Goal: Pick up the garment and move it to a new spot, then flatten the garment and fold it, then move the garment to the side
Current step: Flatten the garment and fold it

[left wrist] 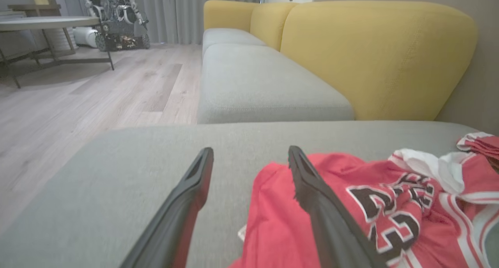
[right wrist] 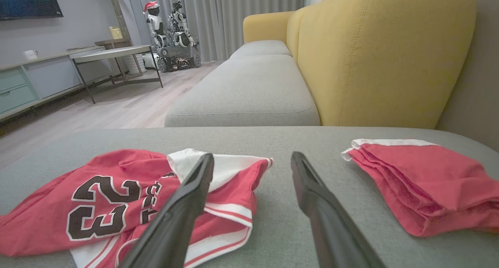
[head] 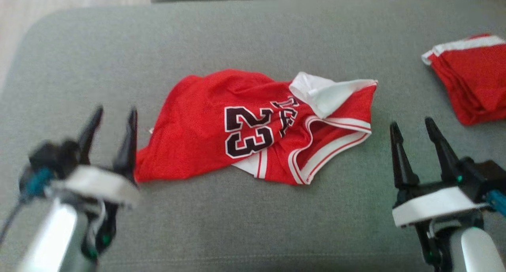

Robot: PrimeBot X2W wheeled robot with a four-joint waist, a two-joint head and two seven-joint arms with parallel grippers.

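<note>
Left gripper (head: 116,110), lower left: both fingers spread wide and holding nothing. Its inner finger stands just beside the hem of the red jersey (head: 197,121); it is raised above the cloth and they do not touch. At centre, the jersey lies crumpled on the grey cushion (head: 253,34), with the number 23 upward and its white lining turned out at the far corner. Right gripper (head: 411,123), lower right: jaws equally wide, empty, near the jersey's striped edge but apart from it. At far right, a folded red garment (head: 470,82) lies well apart. You appear to be at the first step, the pick-up. Your next move likely calls for lowering each claw onto an edge of the jersey and closing on it.
</note>
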